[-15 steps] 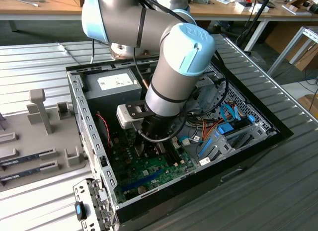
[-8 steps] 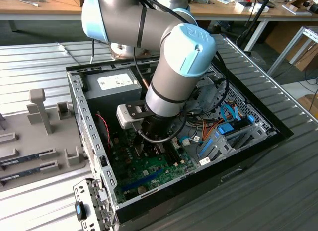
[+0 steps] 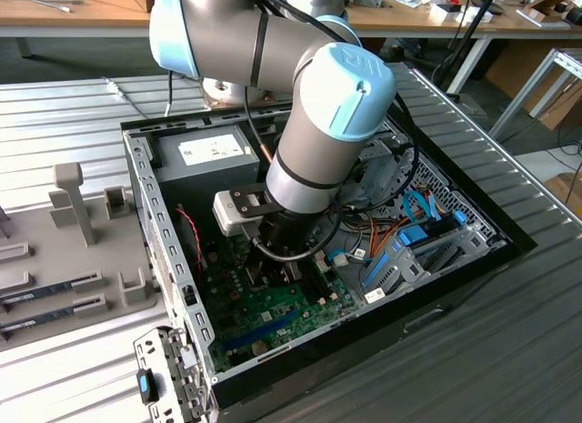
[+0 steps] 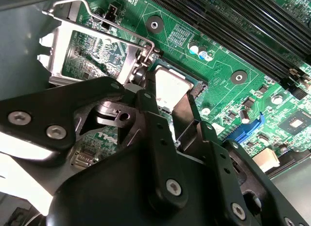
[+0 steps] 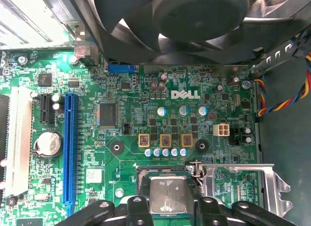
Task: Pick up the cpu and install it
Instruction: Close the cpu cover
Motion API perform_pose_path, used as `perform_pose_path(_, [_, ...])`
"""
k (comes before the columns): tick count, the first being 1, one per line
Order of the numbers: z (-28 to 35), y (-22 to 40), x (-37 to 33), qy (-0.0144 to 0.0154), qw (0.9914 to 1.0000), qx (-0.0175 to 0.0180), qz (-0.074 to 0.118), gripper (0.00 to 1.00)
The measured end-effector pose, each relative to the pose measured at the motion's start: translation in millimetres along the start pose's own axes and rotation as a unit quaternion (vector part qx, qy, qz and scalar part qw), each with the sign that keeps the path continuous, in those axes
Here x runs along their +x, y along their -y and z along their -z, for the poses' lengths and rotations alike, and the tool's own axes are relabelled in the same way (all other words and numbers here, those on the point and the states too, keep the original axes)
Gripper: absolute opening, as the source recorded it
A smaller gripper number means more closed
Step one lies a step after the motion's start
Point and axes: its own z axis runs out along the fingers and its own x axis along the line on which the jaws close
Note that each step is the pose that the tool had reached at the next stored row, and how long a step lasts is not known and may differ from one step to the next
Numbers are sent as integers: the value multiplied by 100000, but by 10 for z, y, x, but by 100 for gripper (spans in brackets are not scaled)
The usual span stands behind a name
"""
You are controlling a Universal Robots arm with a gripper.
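The cpu [image 5: 167, 194], a small square chip with a silvery top, lies at the open socket on the green circuit board [image 5: 121, 133]; it is also visible in the second wrist view [image 4: 170, 85]. My gripper [image 4: 167, 97] straddles it, one black finger [image 4: 146, 102] on each side, shut against the chip's edges. The socket's metal load plate [image 4: 92, 53] stands swung open beside it. In the exterior view the arm's wrist [image 3: 300, 186] reaches down into the open computer case [image 3: 159, 232].
A large black fan [image 5: 194, 22] overhangs the board near the socket. A blue slot [image 5: 70, 148] and a white slot [image 5: 17, 138] run alongside. Coloured cables [image 3: 409, 227] and a grey power-supply box [image 3: 205, 155] fill the case. Memory sticks [image 3: 55, 291] lie outside it.
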Motion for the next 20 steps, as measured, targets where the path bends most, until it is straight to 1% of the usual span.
perform_pose_path(4, [0, 0, 0, -3, 100000, 1, 6, 39])
perform_pose_path(7, [1, -15, 14, -25, 100000, 3, 3, 39])
perform_pose_path(11, [-1, -44, 62, -15, 100000, 11, 1, 39])
perform_pose_path(14, [1, -48, 104, -28, 100000, 0, 13, 39])
perform_pose_path(18, [9, -43, 111, -17, 100000, 5, -19, 39])
perform_pose_path(20, [29, -37, 111, 127, 100000, 9, -109, 39])
